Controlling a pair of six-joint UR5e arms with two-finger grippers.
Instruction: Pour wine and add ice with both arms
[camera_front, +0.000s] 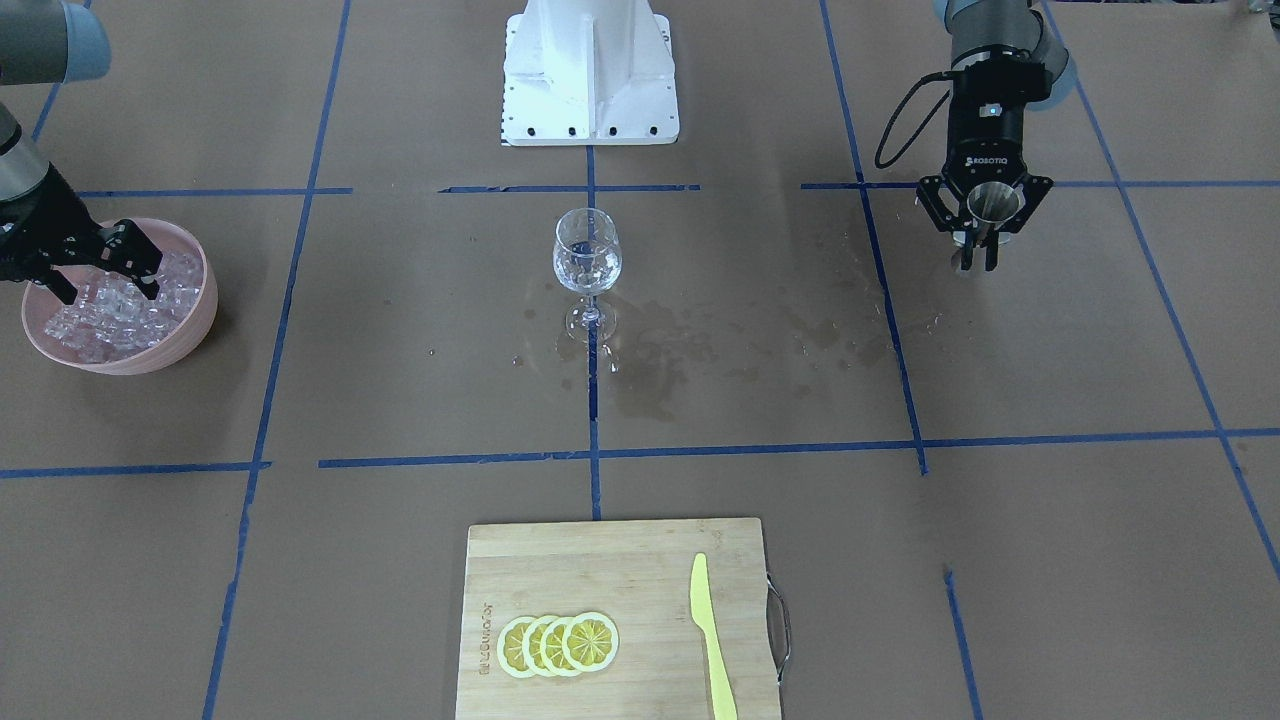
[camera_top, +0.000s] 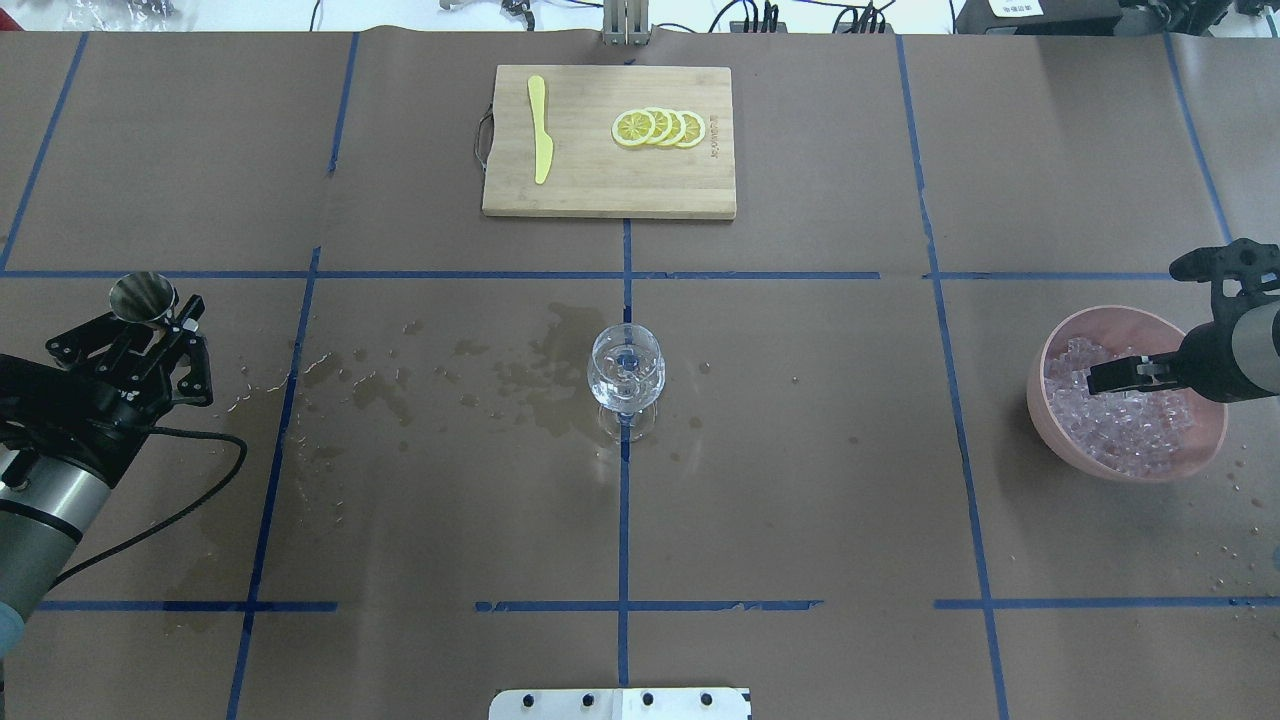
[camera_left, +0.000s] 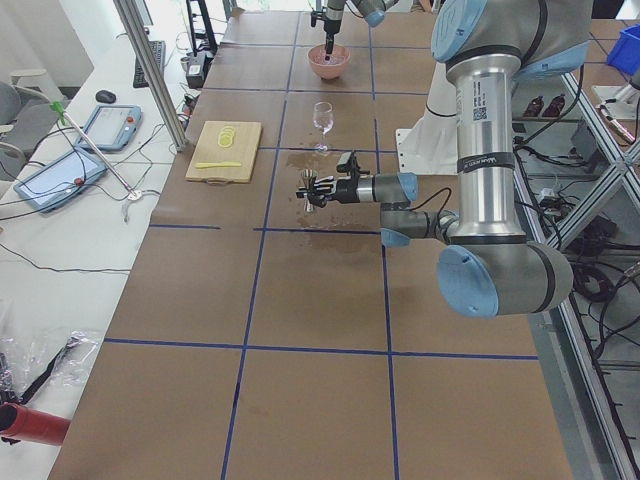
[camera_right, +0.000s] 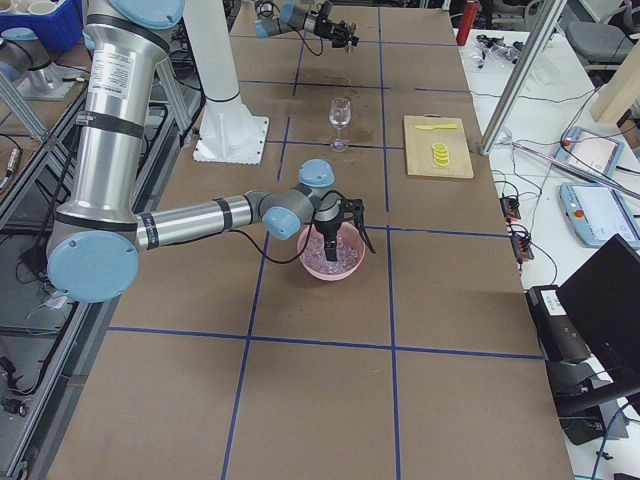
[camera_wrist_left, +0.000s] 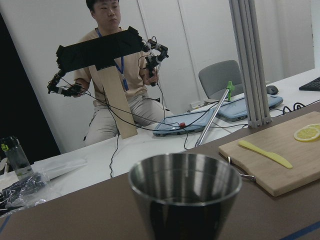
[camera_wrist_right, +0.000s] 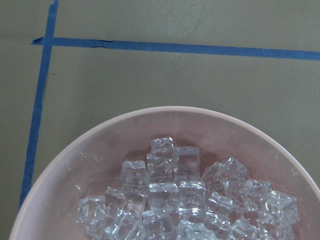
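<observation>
On the left gripper (camera_front: 978, 258) housing, white "ROBOTIQ" lettering is showing. Burnt-in writing on the cutting board (camera_front: 600, 570) is coming out too small to read. Fingers of the left gripper are pinching a metal jigger (camera_front: 993, 203), holding it upright. Fingers of the right gripper (camera_front: 108, 290) are spreading wide, tips pointing down into the pink bowl (camera_front: 203, 300) right at the ice (camera_front: 105, 315); contact with the cubes, cannot tell. All the ice is sitting heaped in that bowl, well apart from the wine glass (camera_front: 587, 262) standing mid-desk (camera_front: 400, 350).
</observation>
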